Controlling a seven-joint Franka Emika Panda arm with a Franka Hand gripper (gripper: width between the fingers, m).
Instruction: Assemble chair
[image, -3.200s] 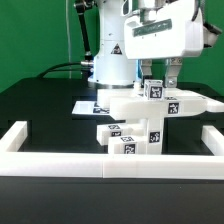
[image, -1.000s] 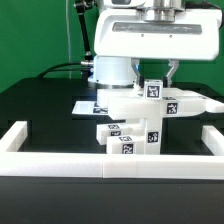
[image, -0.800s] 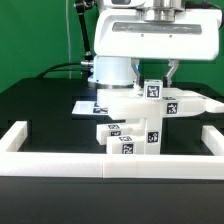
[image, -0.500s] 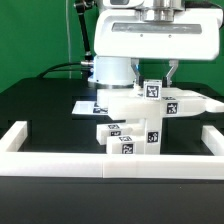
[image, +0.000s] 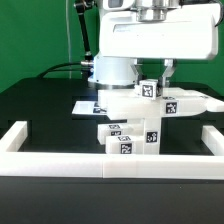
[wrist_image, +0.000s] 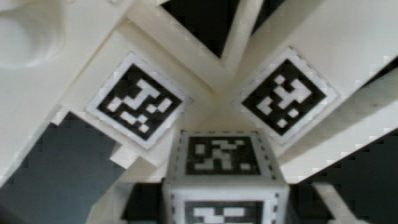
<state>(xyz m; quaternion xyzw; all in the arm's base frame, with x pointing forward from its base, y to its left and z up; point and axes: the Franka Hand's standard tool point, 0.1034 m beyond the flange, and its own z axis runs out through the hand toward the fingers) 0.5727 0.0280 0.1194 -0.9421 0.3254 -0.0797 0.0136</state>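
Observation:
The chair (image: 128, 132) stands partly built near the front wall: tagged white blocks below carry a flat panel (image: 188, 103). A short square leg (image: 148, 89) with a tag rises from that panel. My gripper (image: 153, 72) hangs straight over it, shut on the leg, a dark finger on each side. In the wrist view the leg (wrist_image: 222, 158) fills the middle between the jaws of the gripper (wrist_image: 222, 208). Two tagged chair faces (wrist_image: 139, 100) spread out beyond it.
A low white border wall (image: 60, 163) runs along the front and both sides of the black table. The marker board (image: 84, 104) lies flat behind the chair. The robot base (image: 108, 62) stands at the back, with a green backdrop beyond.
The hand has turned from a skewed pose to square-on over the leg. In the last half second hand and leg top shifted slightly towards the exterior view's left. The grip has just shut on the leg.

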